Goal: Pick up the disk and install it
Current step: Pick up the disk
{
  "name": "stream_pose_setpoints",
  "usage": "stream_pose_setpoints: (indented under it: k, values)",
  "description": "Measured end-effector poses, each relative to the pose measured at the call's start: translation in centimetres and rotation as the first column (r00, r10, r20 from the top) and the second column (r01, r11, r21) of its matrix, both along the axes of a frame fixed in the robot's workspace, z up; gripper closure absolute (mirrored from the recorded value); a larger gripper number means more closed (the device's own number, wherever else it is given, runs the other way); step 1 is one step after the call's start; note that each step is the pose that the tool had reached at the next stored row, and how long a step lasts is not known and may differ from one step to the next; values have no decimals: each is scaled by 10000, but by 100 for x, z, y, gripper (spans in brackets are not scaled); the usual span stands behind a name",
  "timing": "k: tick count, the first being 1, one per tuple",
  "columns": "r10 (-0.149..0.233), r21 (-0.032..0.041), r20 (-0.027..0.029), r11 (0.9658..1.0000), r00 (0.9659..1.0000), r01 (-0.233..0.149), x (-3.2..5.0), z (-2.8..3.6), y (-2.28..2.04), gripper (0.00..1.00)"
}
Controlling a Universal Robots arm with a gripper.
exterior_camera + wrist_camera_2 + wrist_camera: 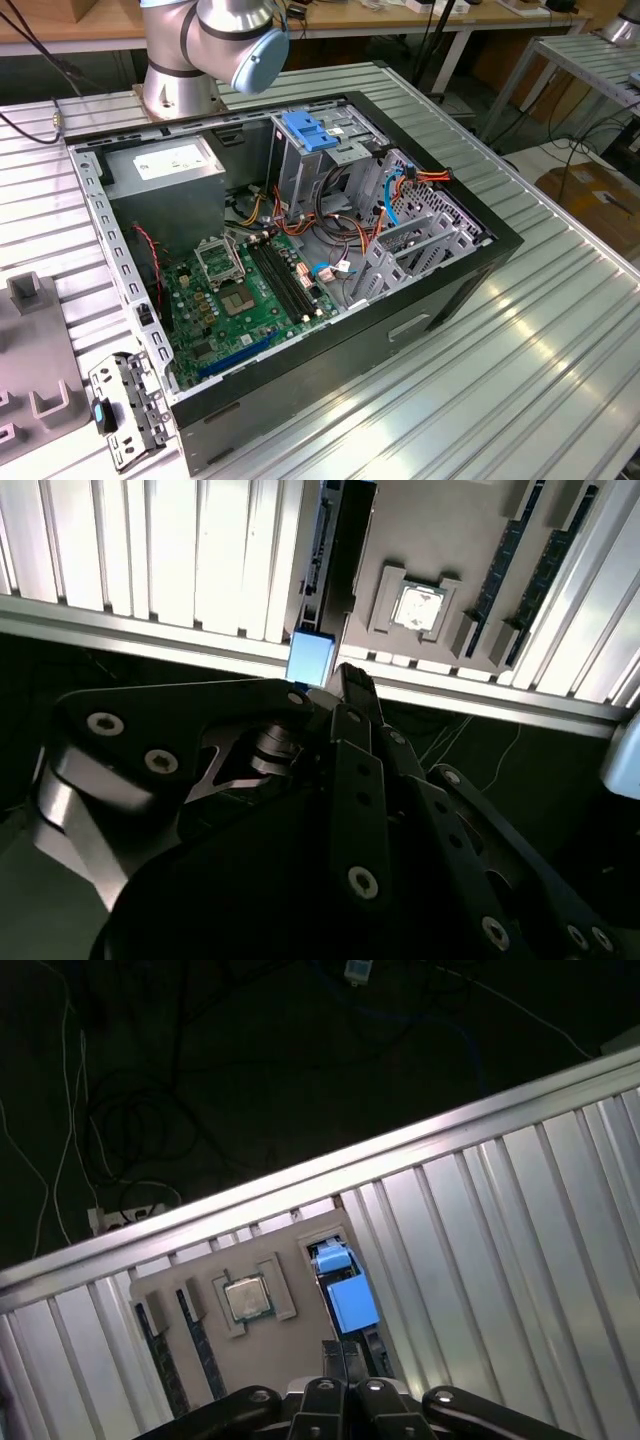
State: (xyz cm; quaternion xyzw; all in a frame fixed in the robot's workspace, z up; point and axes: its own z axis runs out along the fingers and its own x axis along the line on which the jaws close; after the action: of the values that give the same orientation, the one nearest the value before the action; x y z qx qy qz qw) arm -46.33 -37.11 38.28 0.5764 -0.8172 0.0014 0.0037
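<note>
The disk (352,1305), a flat metal hard drive in a blue plastic carrier bracket, stands on edge in a narrow slot at the side of the grey moulded fixture tray (275,1360). Both wrist views show it edge-on: a thin dark slab w/ the blue bracket end (310,658) just beyond the fingertips. The tray lies on the ribbed aluminium table (500,1260) and also holds a square silver processor chip (248,1298) and two long dark memory sticks (200,1345), each in its own recess.

The black linkage gripper (345,1348) hovers over the slot, fingers pressed together w/ nothing between them. The tips are near the blue end and appear not to touch it.

Handling, as a judgement: the disk is prob. stiff and fairly heavy for its size. Its bare metal faces look smooth, so a light pinch could slip. The blue bracket is thinner plastic, likely to flex or unclip, and the drive itself won't like knocks. The best hold is likely across the two broad flat faces at the exposed upper edge, approx. mid-length so it hangs level, not by the blue end alone.

In the exterior view the open black desktop computer case (300,395) sits on the same table. Its grey metal drive cage w/ a blue plastic top (305,130) is prob. the install spot. The disk is not yet lifted.
</note>
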Motion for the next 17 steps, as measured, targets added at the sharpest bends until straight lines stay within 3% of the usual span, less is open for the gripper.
stream_pose_setpoints:
  k: [3,5,8,9,10,11,16,17]
  values:
    - [554,2,19,9985,9985,-554,0,-14,0,89]
    - [1001,2,19,9950,9950,-1001,0,-24,0,89]
    - [1635,10,36,9865,9865,-1635,0,-46,0,89]
    - [1636,7,57,9865,9865,-1636,0,-47,0,82]
    - [1709,-4,126,9853,9852,-1709,-22,-104,19,74]
    - [1891,25,135,9819,9819,-1891,-105,-197,22,55]
    - [1916,27,136,9815,9814,-1917,-111,-320,108,55]
    - [1919,26,132,9814,9813,-1919,-110,-331,108,55]
